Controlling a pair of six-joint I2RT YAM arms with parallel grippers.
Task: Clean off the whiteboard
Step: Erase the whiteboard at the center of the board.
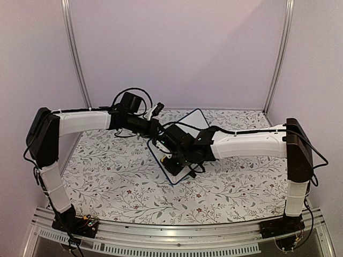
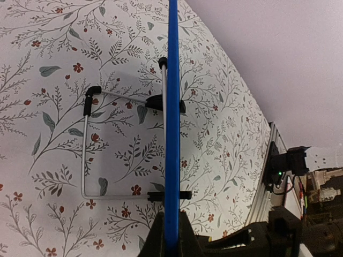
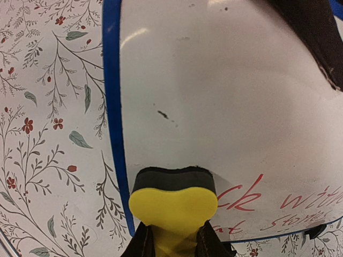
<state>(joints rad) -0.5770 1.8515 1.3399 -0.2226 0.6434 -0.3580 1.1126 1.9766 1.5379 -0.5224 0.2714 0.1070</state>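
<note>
Propped mid-way along the bench point(image 1: 107, 176) toward its far edge, the whiteboard point(image 1: 194, 121) looks light, stiff and slick, best held by its rim, where the left gripper point(image 2: 171, 227) pinches it, while the right gripper point(image 3: 172, 242) clasps a yellow sponge point(image 3: 171, 208) at its face.

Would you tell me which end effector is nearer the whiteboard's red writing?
Right. The right end effector holds the sponge beside the red writing; the left end effector clamps the whiteboard's edge.

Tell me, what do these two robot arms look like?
Both the left arm and right arm have white, rounded link covers joined by black boxy joints. Loose black cables loop along them. The wrists and jaws are black. No markings are readable.
</note>
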